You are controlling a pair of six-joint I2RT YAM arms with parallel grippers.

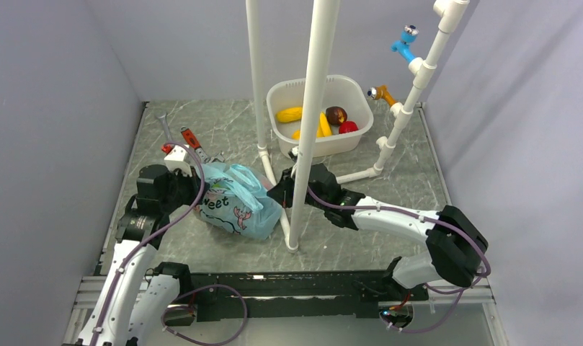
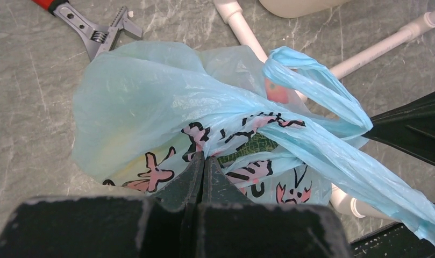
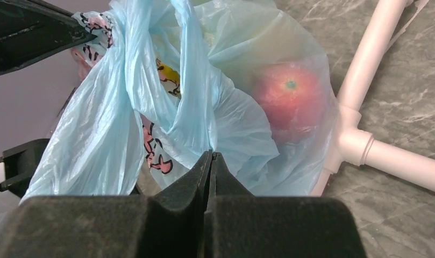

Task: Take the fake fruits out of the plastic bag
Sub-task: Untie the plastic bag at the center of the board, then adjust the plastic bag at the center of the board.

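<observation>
Plastic bag laid on counter, held between both arms, long axis left–right. Left fingers clenched on printed film at bag's left side. Right fingers clenched on film below handle loop at bag's right side. Red fruit seen through film at bag's right end, just beyond right fingers and to their right, so right arm judged nearer. Yellow patch seen deeper in bag (fruit or print, cannot be told). Fruit enclosed; bag mouth judged to need spreading first.
</observation>
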